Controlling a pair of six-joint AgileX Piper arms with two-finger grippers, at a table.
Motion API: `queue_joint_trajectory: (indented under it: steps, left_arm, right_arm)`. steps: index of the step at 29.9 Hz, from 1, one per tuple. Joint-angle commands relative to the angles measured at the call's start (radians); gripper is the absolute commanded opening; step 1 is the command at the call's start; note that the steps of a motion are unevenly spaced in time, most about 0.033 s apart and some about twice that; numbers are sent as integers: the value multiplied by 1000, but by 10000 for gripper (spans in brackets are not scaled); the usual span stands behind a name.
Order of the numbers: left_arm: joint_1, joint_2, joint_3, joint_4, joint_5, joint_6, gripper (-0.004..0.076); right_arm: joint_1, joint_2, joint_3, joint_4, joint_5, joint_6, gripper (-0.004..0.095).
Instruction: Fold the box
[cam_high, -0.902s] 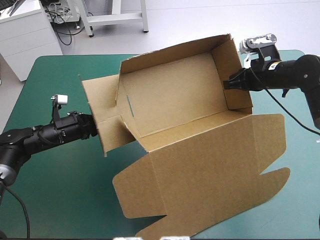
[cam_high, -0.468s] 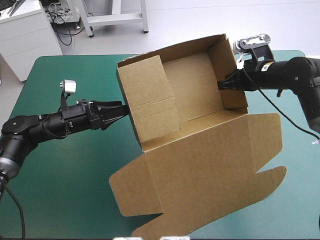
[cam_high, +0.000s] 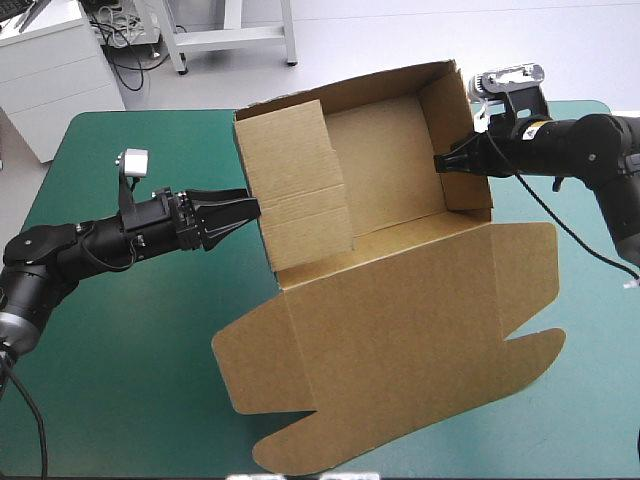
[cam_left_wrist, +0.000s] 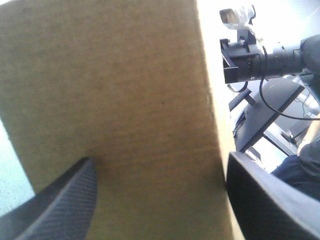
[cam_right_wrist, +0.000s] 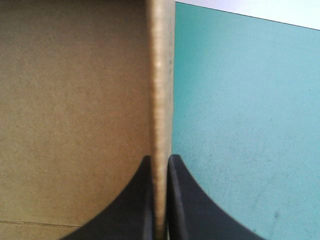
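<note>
At the middle of the teal-green worktop (cam_high: 120, 380): the brown box (cam_high: 400, 310), an open tray with walls raised, tipped so its hollow faces up and toward the near side, lid spread flat toward the near edge. At the tray's right wall, the right gripper (cam_high: 440, 163), black fingers (cam_right_wrist: 137, 200) all but closed, pinching the wall's edge between them. At the left wall's outer face, the left gripper (cam_high: 248, 207), fingers wide apart, board just ahead between them; contact not clear.
</note>
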Motion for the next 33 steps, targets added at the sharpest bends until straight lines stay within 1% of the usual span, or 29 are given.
queue_joint_trajectory:
  steps: [1, 4, 8, 10, 14, 16, 20, 25, 27, 29, 33]
  left_arm:
    - [-25, -22, -30, -109, 113, -7, 517]
    - [-40, -20, -30, -108, 100, -7, 517]
    - [-40, -20, -32, -102, 36, -28, 517]
    - [-40, -20, -44, -88, 7, -55, 517]
    - [-42, -20, -114, -21, -19, -124, 517]
    - [-53, -20, -159, 35, -66, -178, 517]
    - [-106, -20, -262, 253, -191, -339, 517]
    - [-196, -20, -361, 562, -345, -567, 512]
    - [-242, -16, -401, 720, -388, -688, 512]
    - [-290, -1, -448, 908, -396, -833, 509]
    - [-386, 49, -536, 1187, -384, -1045, 482]
  right_arm:
    - [4, -35, -25, 42, -73, 23, -16]
    - [4, -35, -25, 44, -73, 31, -16]
    - [4, -35, -25, 39, -77, 41, -16]
    - [5, -35, -25, 15, -82, 64, -16]
    - [43, -35, -25, -60, -104, 115, -15]
    - [66, -35, -25, -87, -124, 136, -15]
    - [103, -35, -25, -129, -157, 194, -16]
    - [123, -33, -25, -165, -178, 251, -15]
    - [123, -30, -25, -164, -187, 273, -15]
    - [123, -31, -25, -166, -189, 285, -15]
    - [123, -31, -25, -166, -189, 287, -16]
